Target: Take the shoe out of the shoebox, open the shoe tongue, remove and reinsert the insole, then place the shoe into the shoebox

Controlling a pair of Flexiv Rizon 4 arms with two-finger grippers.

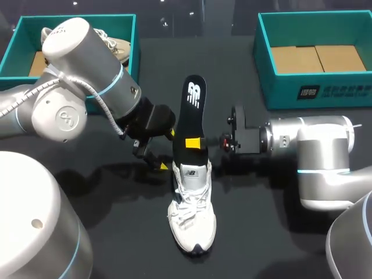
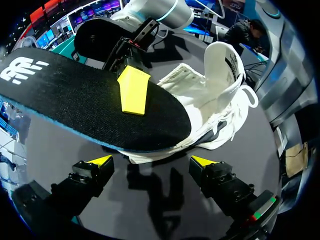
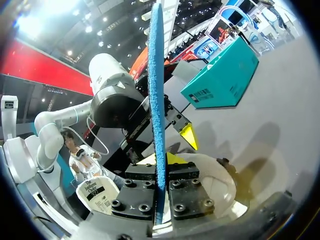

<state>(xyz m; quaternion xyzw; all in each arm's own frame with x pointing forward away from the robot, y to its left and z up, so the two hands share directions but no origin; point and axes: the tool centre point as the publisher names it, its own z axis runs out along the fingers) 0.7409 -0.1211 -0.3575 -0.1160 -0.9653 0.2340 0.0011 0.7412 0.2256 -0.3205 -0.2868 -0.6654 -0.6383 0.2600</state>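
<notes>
A white sneaker (image 1: 190, 209) lies mid-table, toe toward the near edge. A black insole (image 1: 193, 110) slants up and back from its opening. My right gripper (image 1: 195, 143) is shut on the insole's middle. The right wrist view shows the insole's blue edge (image 3: 156, 90) pinched in that gripper (image 3: 159, 162), with the shoe (image 3: 222, 185) below. My left gripper (image 1: 156, 160) stands open just left of the shoe's heel. In the left wrist view its yellow tips (image 2: 152, 162) hold nothing, while ahead are the insole (image 2: 75, 100), a right fingertip (image 2: 134, 90) and the sneaker (image 2: 215, 95).
A teal shoebox (image 1: 17, 40) at the back left holds another shoe (image 1: 116, 47). A second teal shoebox (image 1: 314, 87) stands at the back right with only its cardboard floor showing; the right wrist view has the first one beyond the insole.
</notes>
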